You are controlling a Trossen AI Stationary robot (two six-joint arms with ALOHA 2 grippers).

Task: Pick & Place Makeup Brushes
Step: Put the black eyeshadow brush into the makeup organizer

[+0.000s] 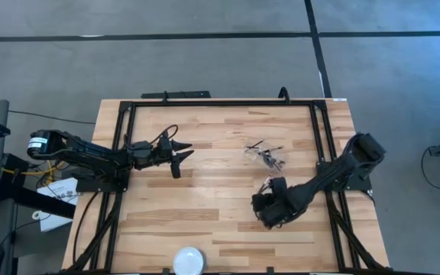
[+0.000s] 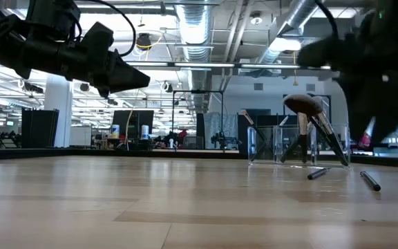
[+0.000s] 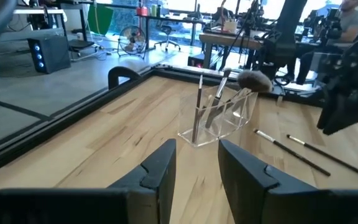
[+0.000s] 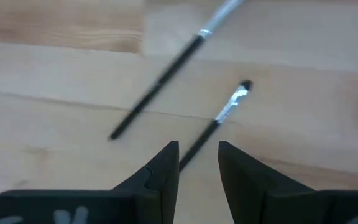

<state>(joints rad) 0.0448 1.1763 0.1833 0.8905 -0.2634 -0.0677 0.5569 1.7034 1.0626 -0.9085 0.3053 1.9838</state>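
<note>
A clear holder [image 1: 266,156] stands on the table's far right part with several dark brushes upright in it, one with a fluffy brown head [image 2: 304,104]. Two thin brushes lie flat on the wood near it [image 3: 272,140] [image 3: 322,155]. My right gripper [image 4: 199,165] hangs open above them, pointing down. Its fingers are still well above the handle of the brush with the silver ferrule [image 4: 225,112] without touching it; the second brush [image 4: 160,81] lies beside it. My left gripper [image 3: 197,168] is open in the air at the table's left [image 1: 178,156], facing the holder [image 3: 219,115].
A round white dish [image 1: 188,261] sits at the table's near edge. A black frame [image 1: 220,103] runs around the tabletop. The wood between the two arms is bare. My right arm [image 3: 353,87] stands close to the holder's right side.
</note>
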